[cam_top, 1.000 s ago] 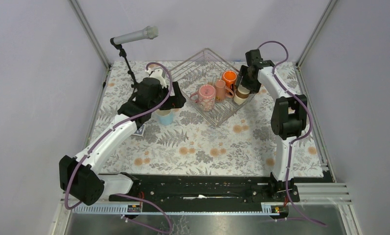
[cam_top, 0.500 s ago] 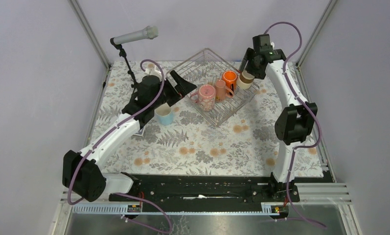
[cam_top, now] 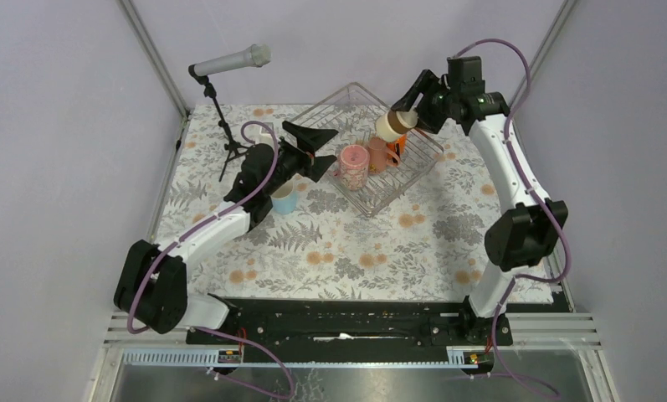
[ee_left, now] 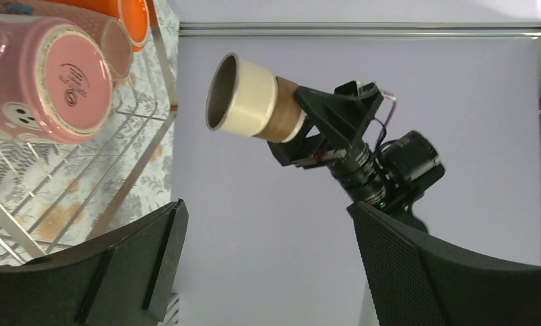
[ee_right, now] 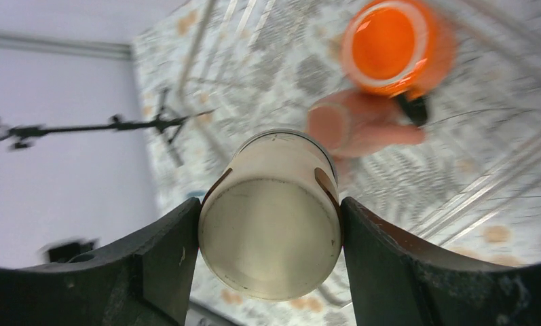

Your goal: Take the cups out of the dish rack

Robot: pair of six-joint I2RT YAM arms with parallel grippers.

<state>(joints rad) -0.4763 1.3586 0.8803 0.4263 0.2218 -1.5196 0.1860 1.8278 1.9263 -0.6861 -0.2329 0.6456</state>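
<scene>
Jaws, right: right gripper [cam_top: 403, 118] pinches a short cream-and-brown cup with a grey metallic inside [cam_top: 387, 127] across its body. In the right wrist view the cup's flat base fills the gap between the two black fingers [ee_right: 152, 272].
Jaws, left: left gripper [cam_top: 318, 150] is spread wide, with nothing between its fingers.
Held cup: in the air at upper centre-right of the top view, tilted with its mouth toward the left. It is above the far right edge of the rack and touches only the fingers.
Dish rack: square silvery wire basket [cam_top: 338, 107], upper centre of the top view, set cornerwise on the table.
Cups in the rack: a dusty-pink mug [cam_top: 353, 166] sits at the near left side, its base turned toward the left wrist camera. A salmon-pink mug [cam_top: 377, 155] is just to its right. A bright orange mug [ee_right: 384, 42] is beyond that, partly hidden by the held cup in the top view; its base faces the right wrist camera.
Cup outside the rack: light blue mug [cam_top: 284, 199] stands upright on the table left of the rack, just below the left arm.
In the way: the left gripper hovers at the rack's left corner, just beside the dusty-pink mug and well apart from the held cup.
Around: a grey microphone on a black tripod stand [cam_top: 229, 60] at upper left; a leaf-and-flower tablecloth [cam_top: 355, 247] under everything.
</scene>
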